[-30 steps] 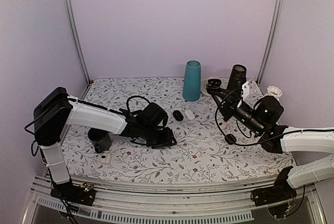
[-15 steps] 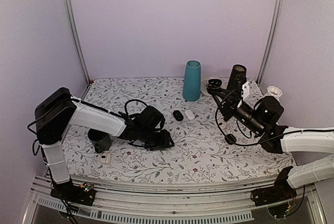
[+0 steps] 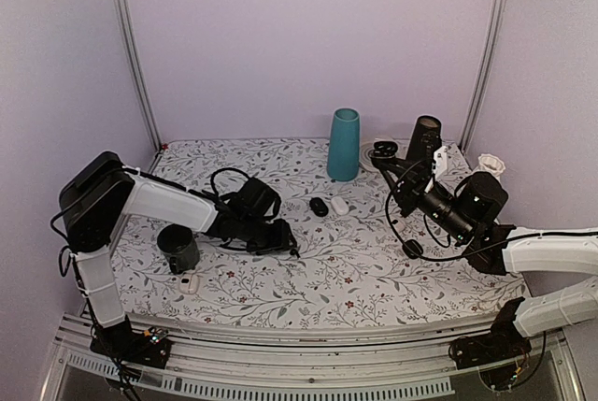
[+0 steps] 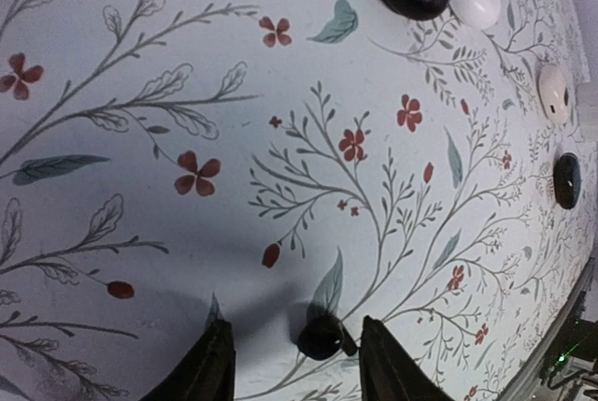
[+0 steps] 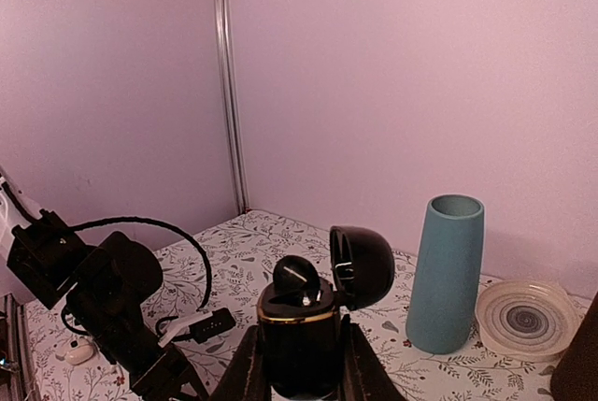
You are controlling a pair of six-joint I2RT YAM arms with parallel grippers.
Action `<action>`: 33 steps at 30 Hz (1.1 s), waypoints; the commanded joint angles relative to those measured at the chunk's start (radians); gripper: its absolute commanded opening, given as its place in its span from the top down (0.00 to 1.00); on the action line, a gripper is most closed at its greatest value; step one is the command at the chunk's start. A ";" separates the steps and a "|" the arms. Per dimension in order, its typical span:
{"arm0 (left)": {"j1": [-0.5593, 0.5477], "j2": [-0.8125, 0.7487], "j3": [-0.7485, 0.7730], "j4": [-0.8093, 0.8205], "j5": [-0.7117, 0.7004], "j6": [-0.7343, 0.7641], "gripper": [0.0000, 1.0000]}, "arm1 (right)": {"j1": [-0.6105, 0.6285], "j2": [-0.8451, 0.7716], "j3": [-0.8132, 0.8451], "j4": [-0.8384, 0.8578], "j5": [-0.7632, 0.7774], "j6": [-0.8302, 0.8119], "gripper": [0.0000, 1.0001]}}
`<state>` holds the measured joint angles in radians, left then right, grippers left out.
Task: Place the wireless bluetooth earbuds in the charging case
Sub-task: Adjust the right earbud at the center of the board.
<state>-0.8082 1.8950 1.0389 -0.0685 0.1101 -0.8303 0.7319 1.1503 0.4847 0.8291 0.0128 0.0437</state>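
- Left arm (image 3: 168, 203): shoulder block high at the left edge, white link sloping down and to the right, wrist low over the floral-print tablecloth (image 3: 374, 270).
- Left gripper (image 3: 285, 240) sits just above the cloth, roughly mid-table and left of centre, pointing right.
- Left jaws are apart. In the wrist view a loose tiny black earbud (image 4: 322, 336) lies on the cloth between the two fingertips (image 4: 217, 350). It is closer to the right-hand one in that view. Cannot tell if it touches. Not gripped.
- Right arm (image 3: 547, 253): white forearm low along the right side, then the black wrist climbs toward rear centre with the gripper angled up.
- Right gripper (image 3: 385, 154) is in the air at the rear, just beside the tall black cylinder (image 3: 422, 139) and right of the teal ceramic vase (image 3: 344, 144).
- Right jaws are clamped on the glossy black charging case (image 5: 297, 345), held upright off the table.
- Case lid (image 5: 364, 265) is hinged open and tipped back to the right in the wrist view.
- A second tiny black earbud (image 5: 295, 279) sits in the top of the case, poking above the gold rim.
- A black oval pod (image 3: 320, 206) and a white oval pod (image 3: 340, 205) lie side by side on the cloth between the two grippers.
- A short black cup (image 3: 177, 250) stands near the left arm's elbow.
- A ribbed cream plate (image 5: 528, 307) lies right of the vase.
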 commanded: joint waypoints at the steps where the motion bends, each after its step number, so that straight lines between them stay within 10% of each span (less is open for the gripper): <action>1: 0.003 -0.028 0.008 -0.061 -0.022 0.032 0.56 | -0.004 -0.016 0.000 0.004 0.020 -0.008 0.96; 33: -0.086 0.048 0.093 -0.106 -0.011 -0.104 0.57 | -0.013 -0.075 -0.042 0.001 0.016 -0.065 0.96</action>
<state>-0.9131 1.9232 1.1164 -0.1711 0.1020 -0.9398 0.7250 1.1000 0.4492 0.8280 0.0177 -0.0166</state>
